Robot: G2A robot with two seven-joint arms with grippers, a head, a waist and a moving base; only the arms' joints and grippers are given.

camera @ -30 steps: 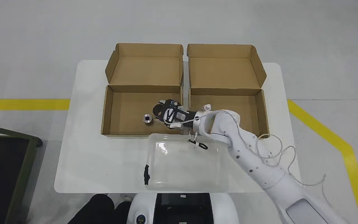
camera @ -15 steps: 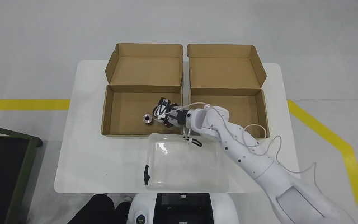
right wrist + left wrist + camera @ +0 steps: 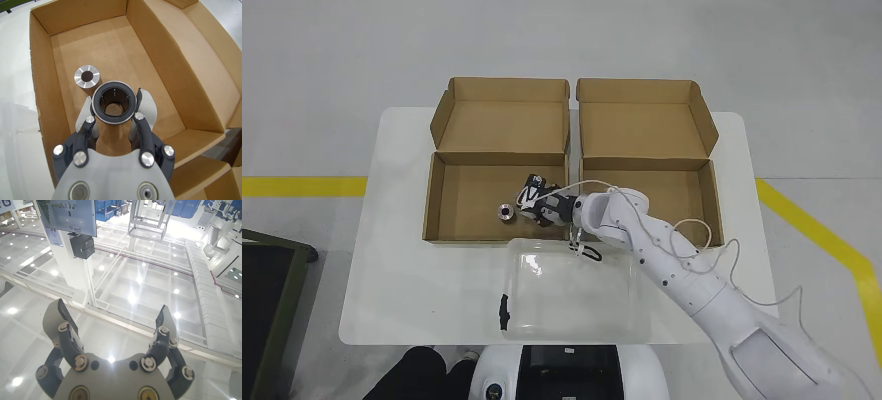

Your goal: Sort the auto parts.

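Observation:
My right gripper is shut on a black ring-shaped bearing with a hollow bore, held inside the left cardboard box. On the top view the same gripper hangs over the box's near right part. A silver metal cylinder with a dark centre hole stands on the box floor just beyond the bearing; from above it is the cylinder left of the gripper. My left gripper points up at a ceiling, open, nothing between its fingers.
A second open cardboard box sits to the right of the first. A clear plastic tray lies at the table's near edge, with a small black part by its left rim.
The right arm has lowered the bearing towards the floor of the left box, near the silver cylinder.

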